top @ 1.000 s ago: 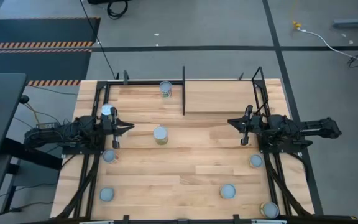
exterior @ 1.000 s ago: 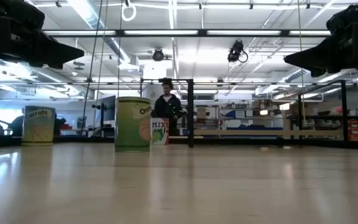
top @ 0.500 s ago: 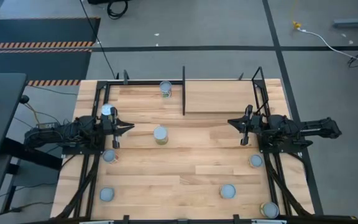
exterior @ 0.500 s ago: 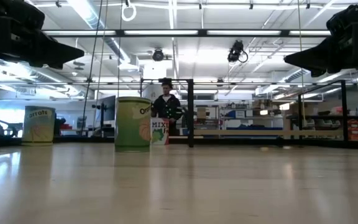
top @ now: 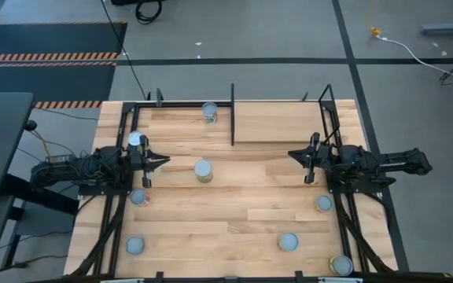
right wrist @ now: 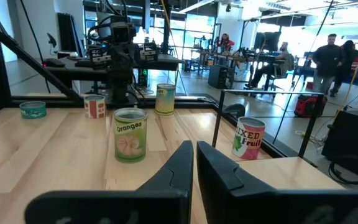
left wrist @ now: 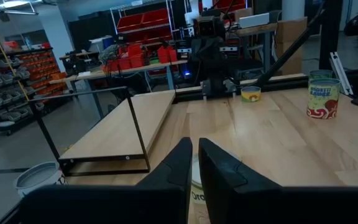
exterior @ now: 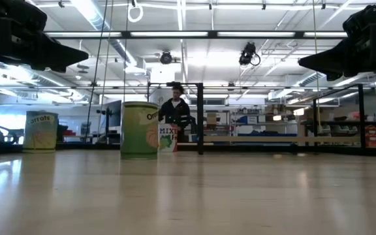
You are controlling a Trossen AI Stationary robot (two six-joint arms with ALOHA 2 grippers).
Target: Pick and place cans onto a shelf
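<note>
Several cans stand upright on their bases around the plank table: one in the middle (top: 203,170), one at the far edge (top: 209,112), others near the left (top: 138,196) and right (top: 323,203) sides and along the near edge (top: 288,241). The shelf (top: 278,122), a light-wood board between black uprights, rests at the far right. My left gripper (top: 165,161) hovers shut at the table's left, pointing level at the middle can (left wrist: 194,190). My right gripper (top: 292,155) hovers shut at the right, facing the left one, with the orange-labelled can (right wrist: 130,134) ahead of it.
Black frame rails (top: 124,134) run along both table sides under the arms. A can (top: 135,140) stands right beside the left arm. The middle can stands between the two grippers. People stand in the room beyond the table (exterior: 175,111).
</note>
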